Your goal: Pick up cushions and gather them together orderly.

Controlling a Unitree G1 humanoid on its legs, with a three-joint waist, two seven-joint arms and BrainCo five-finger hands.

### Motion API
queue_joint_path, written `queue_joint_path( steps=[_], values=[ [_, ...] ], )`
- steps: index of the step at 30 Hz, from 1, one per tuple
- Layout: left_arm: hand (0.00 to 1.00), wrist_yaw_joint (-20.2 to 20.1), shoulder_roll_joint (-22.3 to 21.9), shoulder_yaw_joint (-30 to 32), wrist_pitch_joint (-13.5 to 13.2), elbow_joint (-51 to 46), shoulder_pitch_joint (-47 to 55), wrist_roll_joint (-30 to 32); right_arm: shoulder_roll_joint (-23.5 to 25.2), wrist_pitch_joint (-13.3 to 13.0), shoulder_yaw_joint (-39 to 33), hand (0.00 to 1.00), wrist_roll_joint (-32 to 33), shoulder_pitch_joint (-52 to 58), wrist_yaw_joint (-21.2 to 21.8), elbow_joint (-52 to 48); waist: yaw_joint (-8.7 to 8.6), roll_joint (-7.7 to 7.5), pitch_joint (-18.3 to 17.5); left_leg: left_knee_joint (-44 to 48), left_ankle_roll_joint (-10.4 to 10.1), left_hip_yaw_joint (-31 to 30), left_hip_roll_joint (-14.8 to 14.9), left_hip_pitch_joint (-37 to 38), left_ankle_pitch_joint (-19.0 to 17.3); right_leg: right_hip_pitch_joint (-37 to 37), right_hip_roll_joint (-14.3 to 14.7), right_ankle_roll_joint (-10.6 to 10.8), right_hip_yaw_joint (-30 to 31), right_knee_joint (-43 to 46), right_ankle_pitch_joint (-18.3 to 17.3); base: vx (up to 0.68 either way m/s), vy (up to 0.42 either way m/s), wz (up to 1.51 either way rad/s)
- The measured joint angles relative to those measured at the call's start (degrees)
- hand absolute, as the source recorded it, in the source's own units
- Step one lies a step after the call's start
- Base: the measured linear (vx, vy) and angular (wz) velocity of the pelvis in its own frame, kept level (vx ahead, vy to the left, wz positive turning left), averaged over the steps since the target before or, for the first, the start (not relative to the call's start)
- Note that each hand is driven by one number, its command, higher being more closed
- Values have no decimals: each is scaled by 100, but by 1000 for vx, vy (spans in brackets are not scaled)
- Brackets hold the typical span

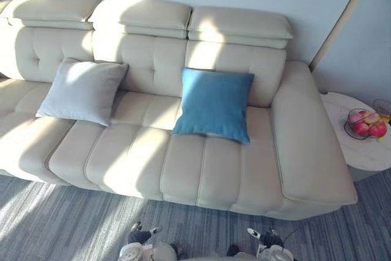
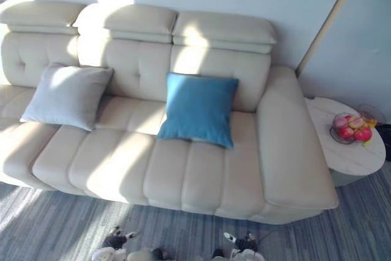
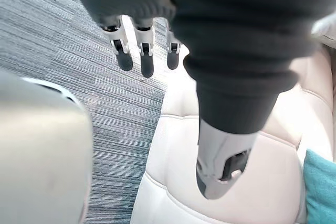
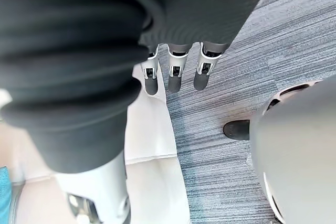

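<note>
On the sofa (image 2: 122,163) beyond the left hand (image 2: 115,238) and right hand (image 2: 240,242), a grey cushion (image 2: 67,96) leans left of the former, a blue cushion (image 2: 198,109) between both, well apart.

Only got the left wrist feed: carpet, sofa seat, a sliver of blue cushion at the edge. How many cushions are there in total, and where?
Observer: Two. The blue cushion leans on the backrest of the sofa, at the seat next to its right armrest.
Operator: And the second?
Observer: A grey cushion leans on the backrest further to the robot's left. It is apart from the blue one, with bare seat between them.
Operator: Is the right side free to grab?
Observer: Yes. The right robot hand hangs over the carpet by the sofa's front edge, fingers straight, holding nothing.
</note>
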Motion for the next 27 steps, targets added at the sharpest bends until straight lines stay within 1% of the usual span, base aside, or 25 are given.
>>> queue_joint_path(
  steps=[1,2,8,11,14,16,18,21,23,24,25,26,27],
  values=[
    [0,-13,-3,0,0,2,27,16,2,0,-82,0,0,-8,14,1,0,25,-32,-5,0,-72,-8,17,-1,42,15,3,1,-67,22,0,0,0],
    [0,-99,9,-2,0,217,-19,56,-211,1,-153,0,0,-145,34,175,-15,20,-59,-589,-25,-335,-84,606,-42,433,84,-106,67,-256,-70,0,0,0],
    [0,-99,9,10,-1,217,-18,50,-211,1,-148,0,0,-143,35,178,-12,14,-55,-589,-25,-300,-75,616,-42,428,85,-101,91,-257,-67,0,0,-2],
    [0,-110,5,170,0,234,-9,29,-211,18,-130,0,-7,-139,30,213,-6,-3,-44,-602,-25,-216,-51,692,-41,462,95,-77,123,-283,-46,-3,-2,-12],
    [0,-123,12,318,1,238,19,-104,-217,92,-37,0,-40,-70,20,223,-7,-24,-35,-606,-28,-193,-28,708,-38,477,109,-37,132,-308,-16,-17,-9,-4],
    [0,-160,16,465,6,284,28,-215,-222,144,72,0,-212,-12,-4,257,-14,-28,-23,-587,-28,-185,-10,723,-38,555,120,-37,119,-346,12,0,0,0],
    [0,-179,31,519,7,322,26,-321,-209,180,113,0,-226,-1,-16,342,-32,-48,52,-570,-29,-188,22,781,-37,591,123,-33,99,-343,16,-34,-9,2],
    [0,-218,33,618,8,316,12,-405,-206,208,135,0,-225,20,-34,393,-86,-86,146,-475,-47,-193,58,741,-51,597,121,-7,47,-336,32,-88,-7,2],
    [0,-221,31,626,12,208,8,-406,-205,211,142,0,-226,-30,-53,383,-105,-89,262,-171,-114,-193,89,567,-172,499,174,3,214,-322,86,-98,24,-16],
    [0,-221,31,625,9,199,4,-405,-205,212,142,0,-227,-43,-56,383,-100,-88,283,-84,-103,-213,98,520,-199,470,186,6,249,-323,99,-121,48,-27],
    [0,-223,32,627,5,194,-20,-409,-205,212,143,0,-229,-62,-80,375,-97,-93,303,112,-97,-397,90,369,-244,355,195,24,341,-326,131,-124,64,-45],
    [0,-222,18,629,4,171,-79,-419,-220,212,141,0,-230,-99,-118,368,-92,-67,339,270,-117,-654,77,277,-350,236,222,31,508,-323,190,-97,61,-52],
    [0,-224,12,631,8,169,-93,-423,-218,214,140,0,-232,-117,-128,351,-90,-54,368,318,-116,-674,85,269,-399,204,239,27,573,-321,214,-90,102,-77]
  ],
)
